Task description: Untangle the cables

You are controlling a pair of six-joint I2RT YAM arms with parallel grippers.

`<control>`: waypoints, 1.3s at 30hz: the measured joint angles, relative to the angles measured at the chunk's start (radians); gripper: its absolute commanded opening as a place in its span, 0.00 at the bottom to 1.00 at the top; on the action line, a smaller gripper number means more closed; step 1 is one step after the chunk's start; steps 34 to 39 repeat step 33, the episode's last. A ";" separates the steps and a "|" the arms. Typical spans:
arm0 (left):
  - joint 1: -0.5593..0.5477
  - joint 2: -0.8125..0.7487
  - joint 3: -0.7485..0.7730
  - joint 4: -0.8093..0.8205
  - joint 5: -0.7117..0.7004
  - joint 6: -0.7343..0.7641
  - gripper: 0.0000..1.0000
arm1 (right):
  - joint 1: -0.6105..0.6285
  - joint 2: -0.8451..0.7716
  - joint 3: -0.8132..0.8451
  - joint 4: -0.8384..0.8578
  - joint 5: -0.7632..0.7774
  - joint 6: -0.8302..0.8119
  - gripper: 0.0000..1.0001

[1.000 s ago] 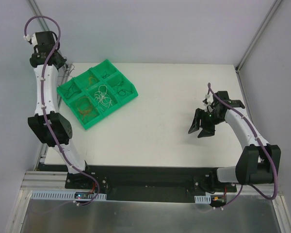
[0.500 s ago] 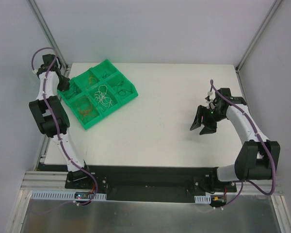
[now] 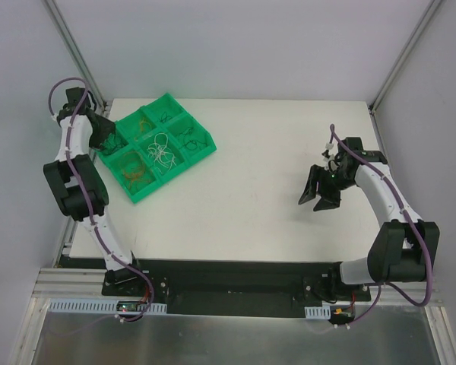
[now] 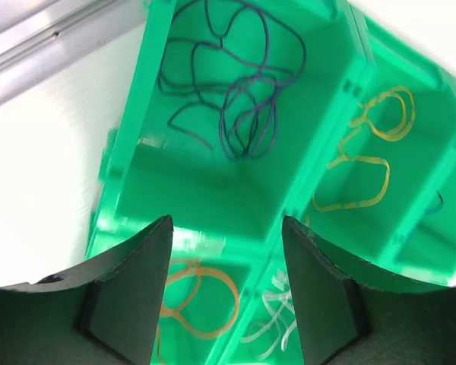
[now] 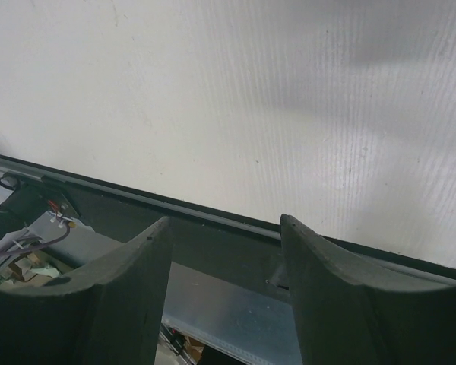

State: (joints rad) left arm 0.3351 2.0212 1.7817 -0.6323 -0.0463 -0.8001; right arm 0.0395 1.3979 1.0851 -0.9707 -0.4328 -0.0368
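This is a robotics lab test cell. A plain white bench (image 3: 251,213) sits inside an enclosure of bare pale grey wall panels (image 3: 243,46) framed by slim aluminium posts (image 3: 74,46). Two white-and-black jointed robot arms, the left one (image 3: 76,163) and the right one (image 3: 380,194), are bolted to a black mounting rail (image 3: 235,285) at the bench's near edge. Below the rail run a white slotted cable duct (image 3: 83,306) and a bare sheet-metal floor (image 3: 228,338). A green plastic compartment tray (image 3: 207,146) is the only prop.
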 measured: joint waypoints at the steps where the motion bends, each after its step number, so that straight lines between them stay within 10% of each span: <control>1: 0.000 -0.038 -0.027 -0.001 0.005 0.002 0.61 | 0.000 0.000 0.006 -0.006 0.000 -0.002 0.60; 8: -0.091 -0.388 -0.227 0.010 0.054 0.013 0.63 | 0.052 -0.019 0.053 -0.014 0.029 -0.006 0.62; 16: -0.913 -0.567 -0.364 0.135 0.141 0.182 0.65 | 0.218 -0.197 0.055 0.034 0.044 0.039 0.68; 21: -1.269 -0.613 -0.311 0.142 0.171 0.435 0.71 | 0.236 -0.448 0.086 0.072 0.090 0.087 0.91; 39: -1.287 -0.969 -0.142 0.319 0.132 0.736 0.80 | 0.236 -0.768 0.435 0.059 0.441 0.208 0.96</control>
